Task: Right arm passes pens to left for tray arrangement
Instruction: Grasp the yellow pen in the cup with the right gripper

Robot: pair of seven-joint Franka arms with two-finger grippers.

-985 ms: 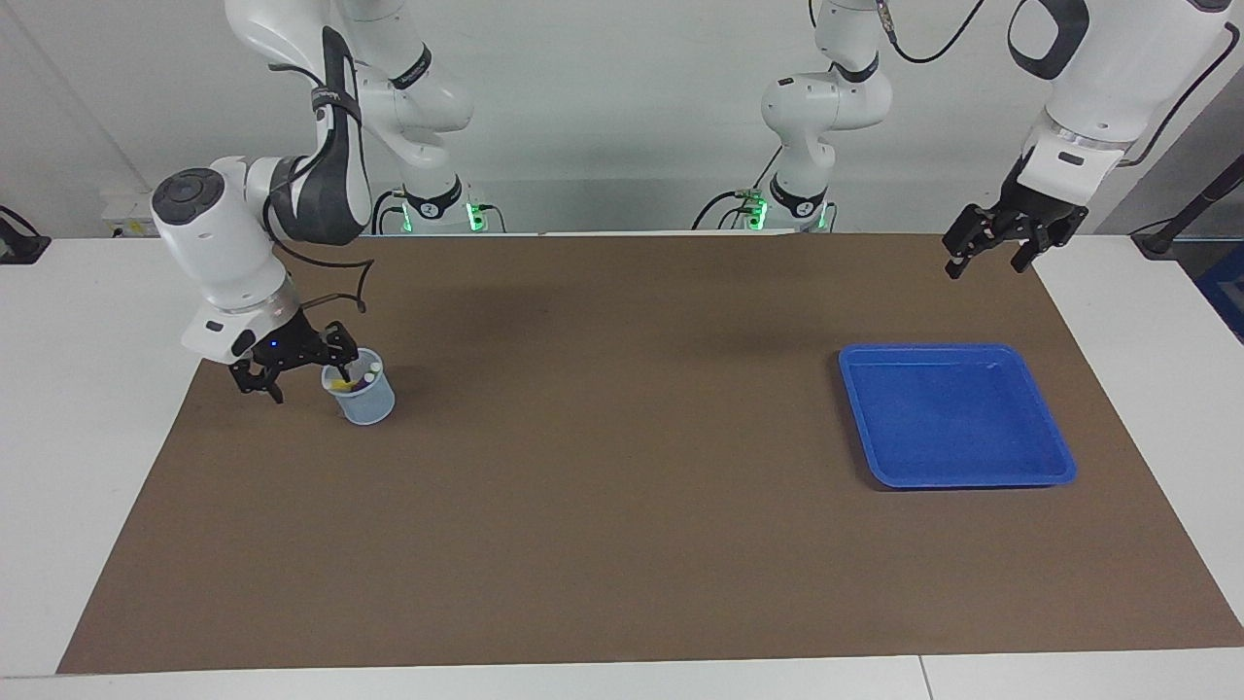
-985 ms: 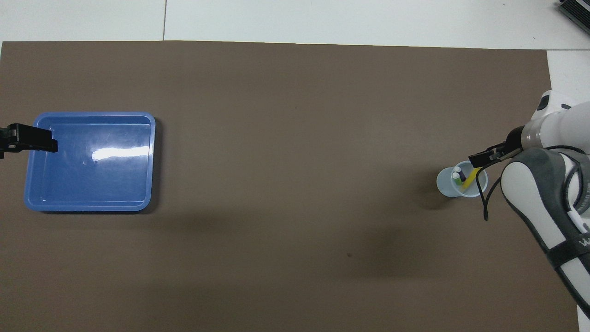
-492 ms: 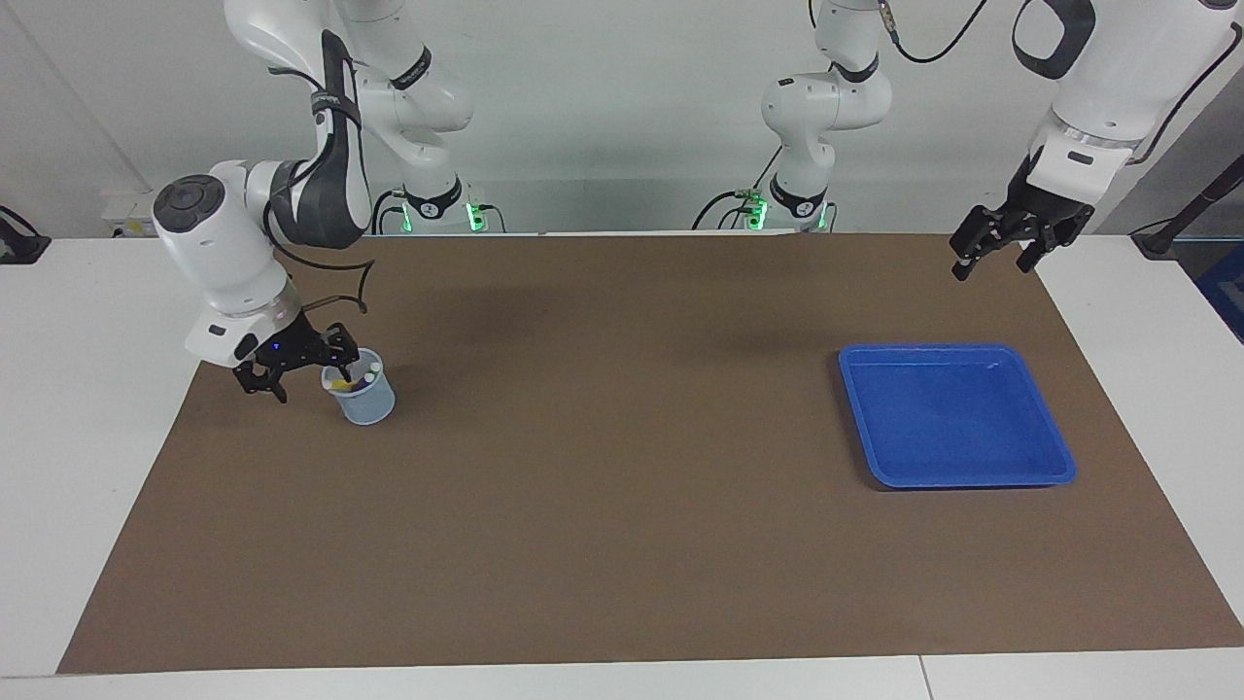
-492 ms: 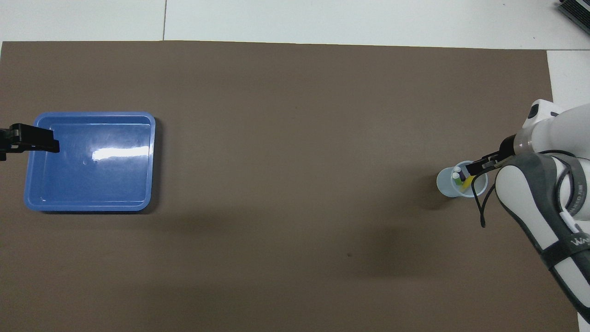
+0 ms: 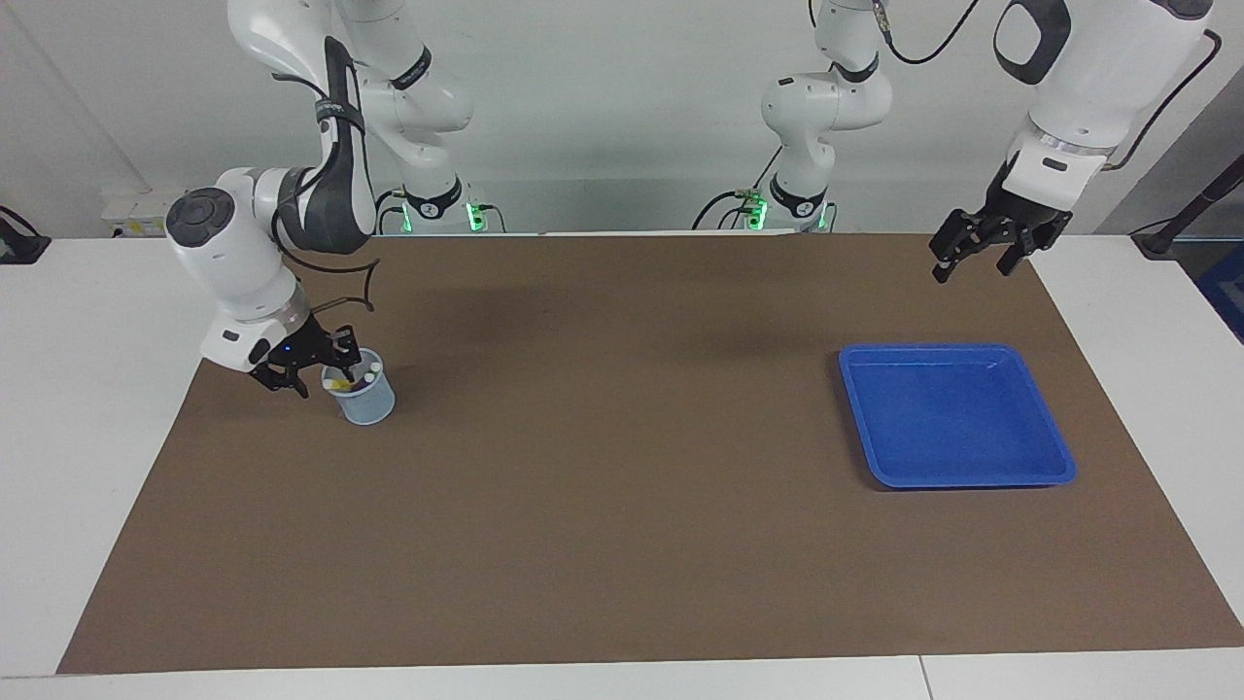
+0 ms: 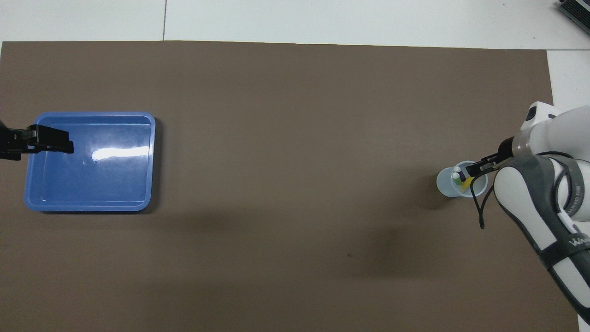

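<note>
Right arm point(image 5: 233, 262) nearer cup point(image 5: 367, 397) (pens point(image 6: 461, 177) inside).

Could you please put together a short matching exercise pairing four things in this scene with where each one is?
Things:
1. pens
2. tray
3. right end effector
4. left end effector

Places:
A. raised in the air near the tray's end of the table
B. lying flat on the brown mat, nothing in it
C. standing in the pale-blue cup
D. down at the cup's rim

Pairs: 1-C, 2-B, 3-D, 4-A
</note>
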